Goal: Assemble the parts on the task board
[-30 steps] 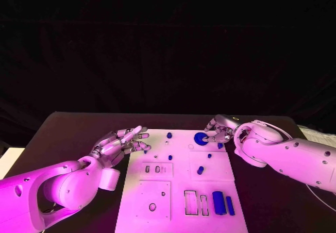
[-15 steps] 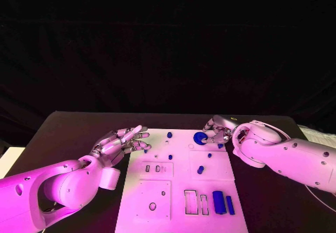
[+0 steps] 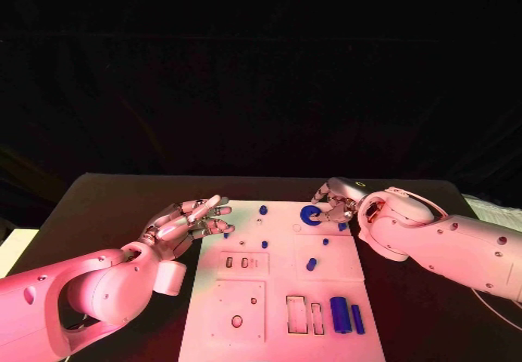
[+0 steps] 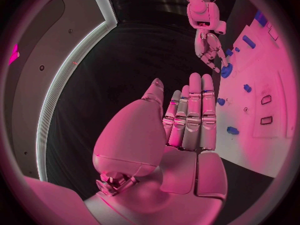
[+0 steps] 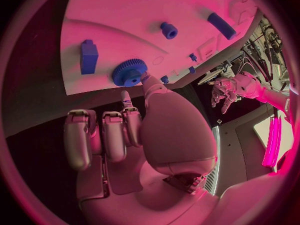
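The head camera looks down over the task board [image 3: 280,280] from above. Each wrist camera sits close behind its own hand, and both share the board's far end.

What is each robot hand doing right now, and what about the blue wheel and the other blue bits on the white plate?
right hand: touching the blue gear.
blue gear: resting on the task board's far right part.
left hand: holds nothing, fingers spread, beside the board's left edge.
task board: flat on the table.
two blue bars: lying side by side near the front right.
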`<state>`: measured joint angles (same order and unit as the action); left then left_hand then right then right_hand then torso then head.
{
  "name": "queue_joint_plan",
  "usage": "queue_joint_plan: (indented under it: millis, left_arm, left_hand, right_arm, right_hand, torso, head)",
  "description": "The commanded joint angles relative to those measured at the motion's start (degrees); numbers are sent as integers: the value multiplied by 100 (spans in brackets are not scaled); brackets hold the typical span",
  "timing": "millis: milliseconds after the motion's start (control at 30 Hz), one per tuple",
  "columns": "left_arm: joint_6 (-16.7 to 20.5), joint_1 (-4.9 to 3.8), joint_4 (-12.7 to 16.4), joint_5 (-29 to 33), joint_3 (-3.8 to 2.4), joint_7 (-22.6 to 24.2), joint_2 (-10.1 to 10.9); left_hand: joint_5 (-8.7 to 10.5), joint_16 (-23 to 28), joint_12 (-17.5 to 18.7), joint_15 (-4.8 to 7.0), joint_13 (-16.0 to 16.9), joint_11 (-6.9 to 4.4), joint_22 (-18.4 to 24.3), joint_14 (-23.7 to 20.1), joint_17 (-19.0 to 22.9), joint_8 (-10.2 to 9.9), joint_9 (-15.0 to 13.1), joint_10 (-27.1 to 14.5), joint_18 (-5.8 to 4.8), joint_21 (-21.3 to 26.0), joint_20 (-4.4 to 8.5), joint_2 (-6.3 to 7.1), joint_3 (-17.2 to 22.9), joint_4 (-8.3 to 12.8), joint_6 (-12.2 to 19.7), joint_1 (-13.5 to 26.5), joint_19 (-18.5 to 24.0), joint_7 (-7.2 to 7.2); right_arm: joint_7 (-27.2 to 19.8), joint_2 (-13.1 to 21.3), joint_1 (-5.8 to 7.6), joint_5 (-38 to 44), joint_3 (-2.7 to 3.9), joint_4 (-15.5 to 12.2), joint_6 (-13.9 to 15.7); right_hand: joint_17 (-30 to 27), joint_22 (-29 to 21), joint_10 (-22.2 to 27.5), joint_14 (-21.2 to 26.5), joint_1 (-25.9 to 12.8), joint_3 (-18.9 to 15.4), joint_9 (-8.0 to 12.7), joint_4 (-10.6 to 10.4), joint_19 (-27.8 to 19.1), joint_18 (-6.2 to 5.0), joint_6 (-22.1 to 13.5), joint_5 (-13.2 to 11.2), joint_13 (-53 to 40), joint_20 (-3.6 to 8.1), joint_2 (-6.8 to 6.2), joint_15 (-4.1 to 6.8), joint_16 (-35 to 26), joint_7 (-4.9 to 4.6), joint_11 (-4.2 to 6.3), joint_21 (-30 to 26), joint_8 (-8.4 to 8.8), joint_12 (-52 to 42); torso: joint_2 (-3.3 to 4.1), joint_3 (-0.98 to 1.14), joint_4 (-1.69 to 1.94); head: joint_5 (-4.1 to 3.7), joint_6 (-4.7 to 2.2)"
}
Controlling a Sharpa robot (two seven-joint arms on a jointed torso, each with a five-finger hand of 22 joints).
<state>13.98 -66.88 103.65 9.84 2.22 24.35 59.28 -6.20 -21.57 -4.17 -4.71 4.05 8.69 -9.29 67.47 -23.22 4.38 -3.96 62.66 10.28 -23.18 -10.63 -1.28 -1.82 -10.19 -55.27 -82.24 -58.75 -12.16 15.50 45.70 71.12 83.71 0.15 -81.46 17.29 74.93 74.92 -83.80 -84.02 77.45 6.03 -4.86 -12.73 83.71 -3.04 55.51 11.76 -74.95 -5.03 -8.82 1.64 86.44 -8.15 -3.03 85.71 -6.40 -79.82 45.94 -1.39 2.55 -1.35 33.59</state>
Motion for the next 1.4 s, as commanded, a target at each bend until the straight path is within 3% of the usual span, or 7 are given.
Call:
queue_joint_plan:
  millis: [33,533,767,1067,1233,1400]
  left_arm:
    - [-48,-6,7,11,-4,17,-11]
    - [-50,-6,0,11,-4,9,-5]
    - [-52,-6,-1,11,-4,7,-4]
    - [-54,-6,-8,11,-4,7,-4]
    - [-54,-6,-12,11,-4,8,-7]
    - [-53,-5,-14,11,-4,8,-7]
  left_hand:
    - [-13,16,19,1,-1,-3,6,-26,-7,-36,0,-28,5,22,-9,-19,-1,28,29,-31,30,-22]
    - [-13,16,19,1,-1,-3,6,-26,-7,-36,0,-28,5,22,-9,-19,-1,28,29,-31,30,-22]
    - [-12,16,19,1,-1,-4,7,-29,-9,-37,0,-27,6,22,-10,-21,-1,30,29,-30,32,-22]
    - [-12,16,19,1,0,-4,7,-31,-10,-37,0,-26,6,23,-11,-23,-1,30,28,-30,34,-21]
    - [-12,16,19,1,0,-4,7,-31,-10,-37,0,-26,6,23,-11,-23,-1,30,28,-30,34,-21]
    - [-12,17,18,1,0,-5,8,-34,-11,-37,-1,-25,7,23,-11,-25,-1,32,27,-31,35,-20]
  right_arm:
    - [-69,-34,-13,102,-3,32,-19]
    - [-138,-67,-106,176,-9,55,-199]
    - [-138,-69,-116,185,-10,91,-200]
    - [-199,-81,-118,300,-10,93,-18]
    - [-278,-89,-119,315,-10,60,183]
    - [-335,-98,-119,296,-10,-15,326]
  right_hand:
    - [778,500,-74,-469,47,-9,2,-1,67,81,10,31,-546,-1,-10,-53,17,2,-11,37,-22,-34]
    - [784,507,-78,-467,77,8,-5,22,71,82,47,54,-573,-5,17,-56,22,6,-10,40,-47,-55]
    - [791,517,-78,-463,147,69,-16,88,74,83,108,56,-600,-4,105,-51,27,12,-2,44,-84,-69]
    - [861,657,-108,-470,781,727,-60,604,150,113,416,-235,-692,35,478,6,61,76,62,99,-213,-130]
    - [895,723,-148,-476,781,975,-92,730,187,127,571,-237,-748,64,547,35,77,122,102,126,-265,-182]
    - [905,735,-154,-478,641,1093,-102,776,193,130,612,-247,-756,81,516,48,82,139,117,131,-257,-181]
  torso:
    - [5,1,4]
    - [1,-1,-9]
    - [1,-1,8]
    - [4,-2,-3]
    - [0,2,5]
    - [2,-2,9]
  head:
    - [2,2]
    - [20,13]
    - [10,10]
    - [28,18]
    - [30,18]
    - [35,13]
